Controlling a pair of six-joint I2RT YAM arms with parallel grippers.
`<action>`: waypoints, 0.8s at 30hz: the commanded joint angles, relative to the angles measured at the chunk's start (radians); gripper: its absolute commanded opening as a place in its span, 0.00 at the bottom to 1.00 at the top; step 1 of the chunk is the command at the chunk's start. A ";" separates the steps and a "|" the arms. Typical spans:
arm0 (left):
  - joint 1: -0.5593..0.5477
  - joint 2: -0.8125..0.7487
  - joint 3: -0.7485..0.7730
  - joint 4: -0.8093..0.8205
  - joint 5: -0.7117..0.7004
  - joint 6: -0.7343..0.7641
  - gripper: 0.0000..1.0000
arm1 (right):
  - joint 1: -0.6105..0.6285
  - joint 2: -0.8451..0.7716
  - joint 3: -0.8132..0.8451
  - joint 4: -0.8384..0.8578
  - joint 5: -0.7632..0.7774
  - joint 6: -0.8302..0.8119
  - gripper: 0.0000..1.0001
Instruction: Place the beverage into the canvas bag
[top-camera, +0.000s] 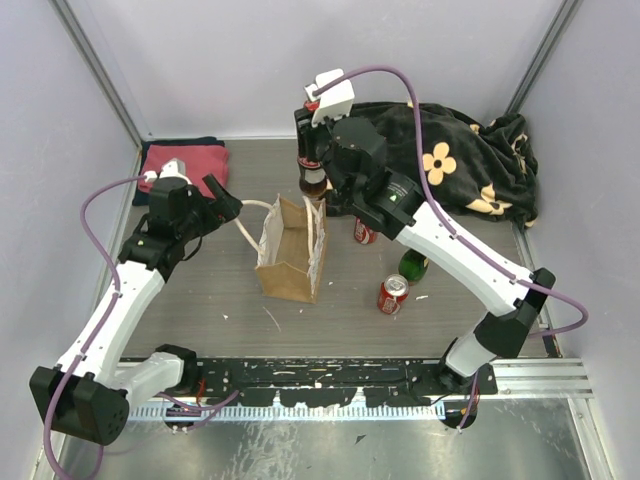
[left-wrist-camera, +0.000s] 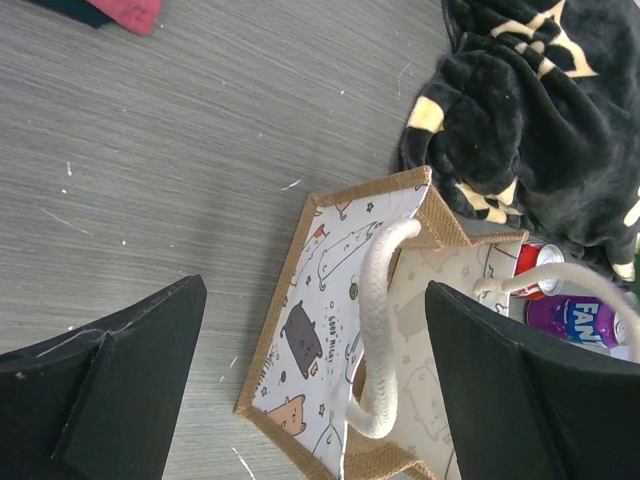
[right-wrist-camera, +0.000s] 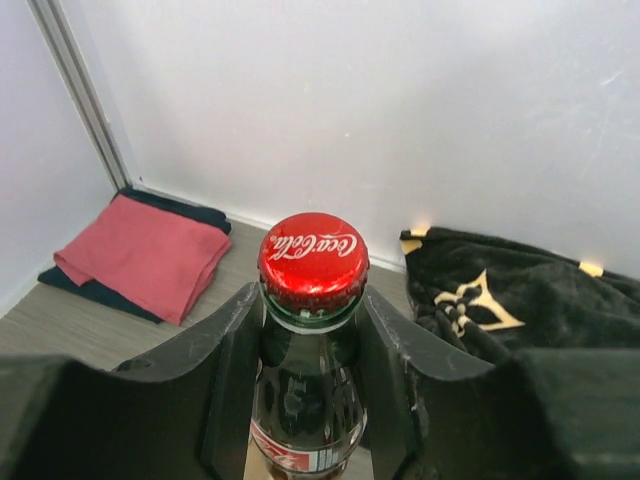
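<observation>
**Beverage:** one cola bottle (right-wrist-camera: 310, 350), upright, long axis vertical, red cap uppermost. The right gripper (right-wrist-camera: 310, 305) pinches it at the neck, holding it over the far end of the single canvas bag (top-camera: 290, 262). Whether its base has entered the mouth is unclear.

**Left gripper** (top-camera: 224, 197)**:** fingers spread wide, just left of the bag.

**Right of the bag:** two red cans (top-camera: 392, 293), one green bottle (top-camera: 413, 265) and one purple can (left-wrist-camera: 580, 322).

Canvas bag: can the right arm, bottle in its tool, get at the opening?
Probably yes: the right tool holds the bottle upright by the far edge of the canvas bag, whose mouth stands open, one handle across it.
</observation>
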 joint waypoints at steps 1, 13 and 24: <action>0.004 0.004 -0.016 0.007 0.018 -0.032 0.98 | 0.002 -0.063 0.161 0.256 -0.014 -0.051 0.01; 0.003 0.012 -0.028 0.025 0.014 -0.057 0.98 | 0.010 -0.051 0.088 0.279 -0.077 0.014 0.01; 0.004 0.019 -0.043 0.039 0.006 -0.044 0.98 | 0.013 -0.019 -0.118 0.386 -0.090 0.094 0.01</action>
